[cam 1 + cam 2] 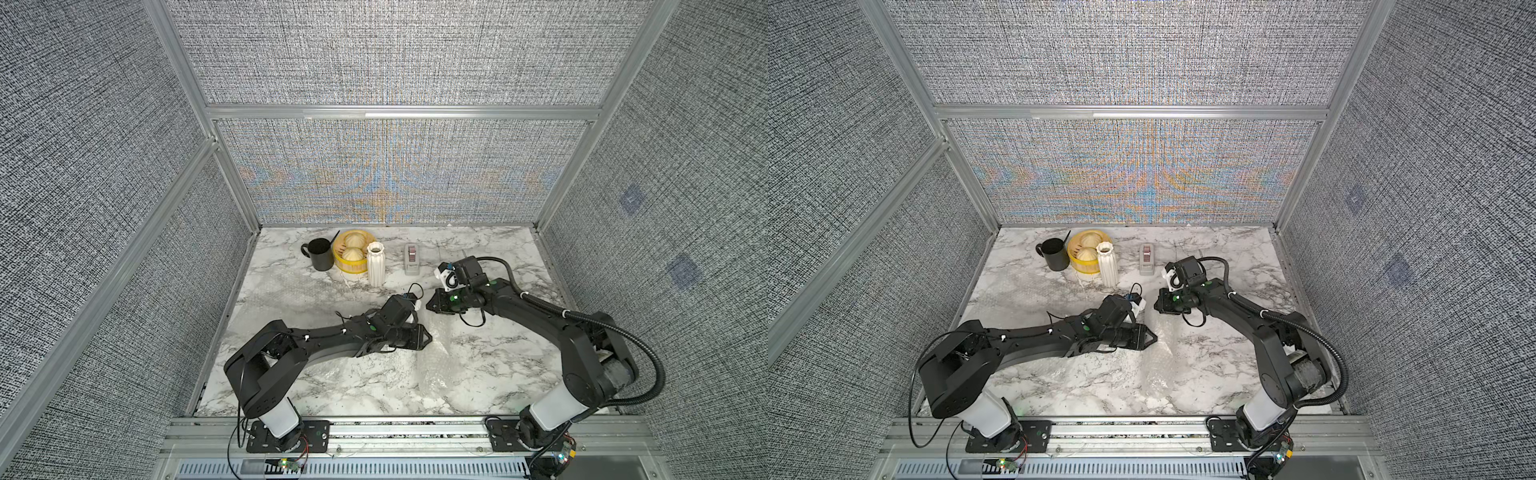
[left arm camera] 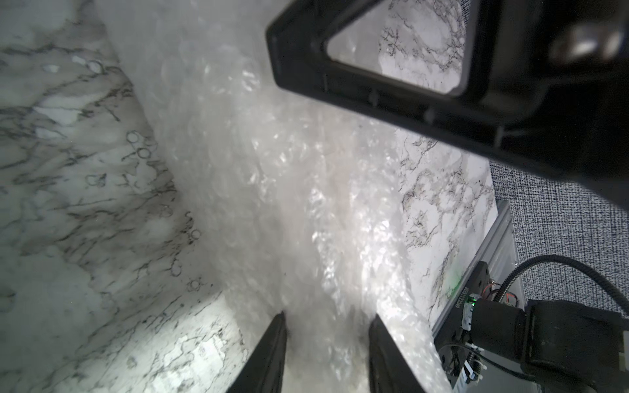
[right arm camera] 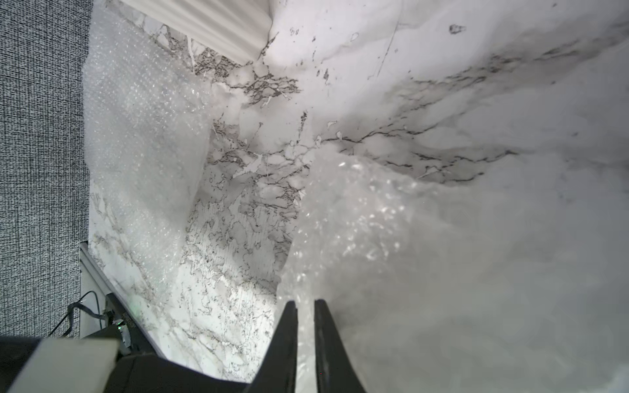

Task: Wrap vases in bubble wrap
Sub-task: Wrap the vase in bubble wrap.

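Here the left claw (image 2: pixel 326 316) stands partly open around a crumpled roll of bubble wrap (image 2: pixel 272 170) — both fingers press into it. The right claw (image 3: pixel 305 303) is almost closed, with a thin edge of the same wrap pinched in the narrow gap. The roll lies on the surface (image 1: pixel 478 374) between the two arms. One vase (image 1: pixel 376 264) stands upright and unwrapped at the back — just beside a yellow basket (image 1: pixel 351 269).

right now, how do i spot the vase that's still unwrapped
Look along the back edge of the marble table, left of centre. Beside the yellow basket stands the vase: tall, white, ribbed, unlike the black mug or grey tape dispenser.
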Controlling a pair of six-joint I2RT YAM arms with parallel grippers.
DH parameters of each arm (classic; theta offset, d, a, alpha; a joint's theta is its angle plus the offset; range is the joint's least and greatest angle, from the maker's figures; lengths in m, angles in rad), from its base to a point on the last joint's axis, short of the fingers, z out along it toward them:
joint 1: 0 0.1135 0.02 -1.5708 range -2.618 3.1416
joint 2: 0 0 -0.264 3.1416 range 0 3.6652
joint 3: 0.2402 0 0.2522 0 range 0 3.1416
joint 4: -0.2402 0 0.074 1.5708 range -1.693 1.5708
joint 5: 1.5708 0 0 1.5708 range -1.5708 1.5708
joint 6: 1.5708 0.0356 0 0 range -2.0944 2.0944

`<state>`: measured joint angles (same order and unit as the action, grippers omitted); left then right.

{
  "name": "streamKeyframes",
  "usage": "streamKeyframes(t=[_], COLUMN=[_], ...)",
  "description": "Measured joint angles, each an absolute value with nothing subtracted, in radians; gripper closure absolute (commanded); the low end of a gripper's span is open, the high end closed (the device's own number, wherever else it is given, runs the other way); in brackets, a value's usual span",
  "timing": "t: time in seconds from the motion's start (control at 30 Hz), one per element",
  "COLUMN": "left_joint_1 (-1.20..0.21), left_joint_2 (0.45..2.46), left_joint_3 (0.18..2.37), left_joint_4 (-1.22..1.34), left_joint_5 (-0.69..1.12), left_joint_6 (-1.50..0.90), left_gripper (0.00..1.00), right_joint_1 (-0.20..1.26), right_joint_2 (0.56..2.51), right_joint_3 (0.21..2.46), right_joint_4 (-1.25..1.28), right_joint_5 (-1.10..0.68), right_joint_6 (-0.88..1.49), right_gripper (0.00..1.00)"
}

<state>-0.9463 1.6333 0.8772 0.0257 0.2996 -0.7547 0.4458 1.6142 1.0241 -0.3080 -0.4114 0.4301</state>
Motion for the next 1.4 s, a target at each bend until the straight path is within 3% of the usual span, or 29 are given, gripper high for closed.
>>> streamKeyframes(t=[0.13, 0.43, 0.5, 0.8, 1.07, 1.3, 1.4], left_joint_1=[-0.947, -0.947, -0.947, -0.934, -0.885, -0.857, -0.85], left_joint_2=[1.626, 1.522, 1.549, 1.647, 1.715, 1.763, 1.767], left_joint_3=[0.899, 0.879, 0.898, 0.967, 1.021, 1.029, 1.015], left_joint_4=[-0.03, -0.012, -0.021, -0.043, -0.102, -0.103, -0.071], left_joint_5=[0.305, 0.262, 0.249, 0.206, 0.297, 0.4, 0.432], left_joint_6=[-0.733, -0.772, -0.786, -0.7, -0.55, -0.494, -0.493], left_gripper=[0.46, 0.11, 0.08, 0.08, 0.11, 0.2, 0.3], right_joint_1=[0.446, 0.446, 0.446, 0.446, 0.446, 0.446, 0.446], right_joint_2=[1.618, 1.613, 1.614, 1.617, 1.615, 1.613, 1.613], right_joint_3=[1.007, 0.942, 0.935, 0.922, 0.92, 0.91, 0.91], right_joint_4=[-0.283, -0.177, -0.166, -0.146, -0.144, -0.125, -0.125], right_joint_5=[-0.399, -0.399, -0.396, -0.388, -0.385, -0.386, -0.386], right_joint_6=[0.425, 0.44, 0.449, 0.458, 0.464, 0.464, 0.459], right_gripper=[0.86, 0.86, 0.86, 0.86, 0.87, 0.86, 0.86])
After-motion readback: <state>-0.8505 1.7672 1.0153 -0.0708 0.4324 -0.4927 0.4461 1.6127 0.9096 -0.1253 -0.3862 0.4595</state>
